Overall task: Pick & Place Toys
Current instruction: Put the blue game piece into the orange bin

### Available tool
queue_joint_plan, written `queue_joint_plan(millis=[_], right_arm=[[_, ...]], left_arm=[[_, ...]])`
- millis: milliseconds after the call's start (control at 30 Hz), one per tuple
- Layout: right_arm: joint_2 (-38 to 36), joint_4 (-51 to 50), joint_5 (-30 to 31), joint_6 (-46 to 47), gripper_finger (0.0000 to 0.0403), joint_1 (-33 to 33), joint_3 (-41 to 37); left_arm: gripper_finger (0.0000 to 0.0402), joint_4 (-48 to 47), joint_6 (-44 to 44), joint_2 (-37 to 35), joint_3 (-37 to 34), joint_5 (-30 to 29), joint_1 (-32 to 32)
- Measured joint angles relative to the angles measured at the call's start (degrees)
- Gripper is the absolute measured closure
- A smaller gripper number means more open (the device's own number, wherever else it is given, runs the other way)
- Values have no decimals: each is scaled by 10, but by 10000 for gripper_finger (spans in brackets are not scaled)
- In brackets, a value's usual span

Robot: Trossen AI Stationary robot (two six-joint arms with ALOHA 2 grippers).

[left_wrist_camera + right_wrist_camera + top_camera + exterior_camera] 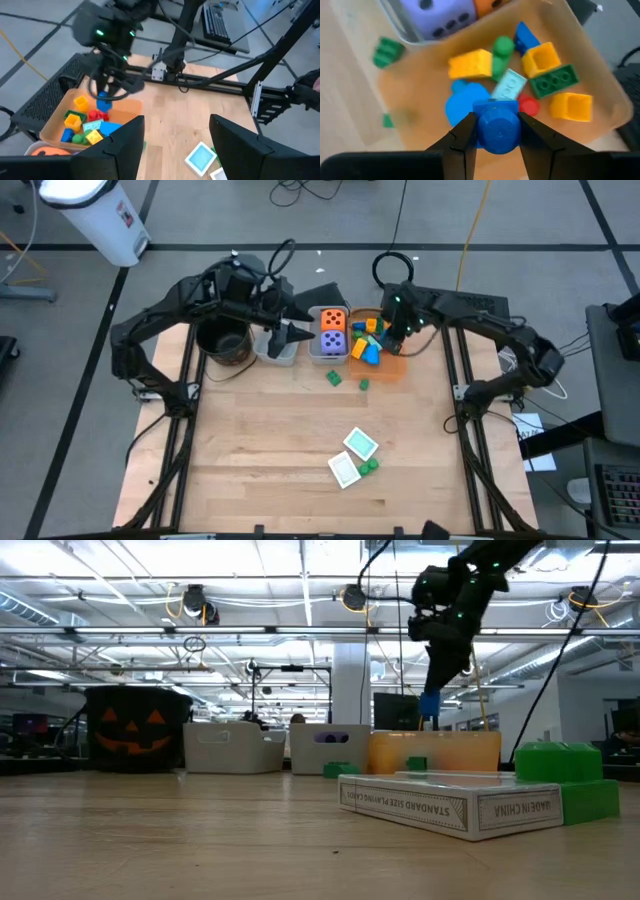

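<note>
My right gripper point(393, 335) hangs over the orange bin point(392, 370), shut on a blue block point(497, 131). Inside the bin lie yellow, green, blue and red blocks point(540, 60). An orange die point(334, 319) and a purple die point(333, 340) sit in the grey bin beside it. Two green blocks point(333, 378) rest on the table before the bins. Two cards point(360, 443) and a green block point(370, 466) lie nearer the front. My left gripper point(175, 145) stands open and empty, raised near the grey bins. My right gripper pinches the blue block by its two opposite sides point(481, 127) between its two fingers. The fingers point(95, 82) slant down from above. The block point(430, 705) hangs clear above the orange bin, a round stud facing the wrist.
A black pot point(222, 340) with a pumpkin face stands at the far left, and a second grey bin point(277, 350) sits next to it. The card box point(450, 805) lies close to the low camera. Bare wood spreads across the table's near half.
</note>
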Motion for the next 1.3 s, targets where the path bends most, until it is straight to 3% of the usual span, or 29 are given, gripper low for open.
queue_joint_plan(millis=[133, 233, 933, 1300], right_arm=[[54, -62, 44, -49, 299, -20, 56], [82, -85, 45, -69, 299, -38, 76], [166, -56, 62, -116, 299, -60, 76], [175, -49, 103, -136, 299, -63, 77]], left_arm=[[169, -1, 1, 5, -1, 1, 0], [169, -2, -3, 5, -1, 1, 0], [169, -2, 1, 5, 0, -5, 0], [169, -1, 7, 5, 0, -13, 1]])
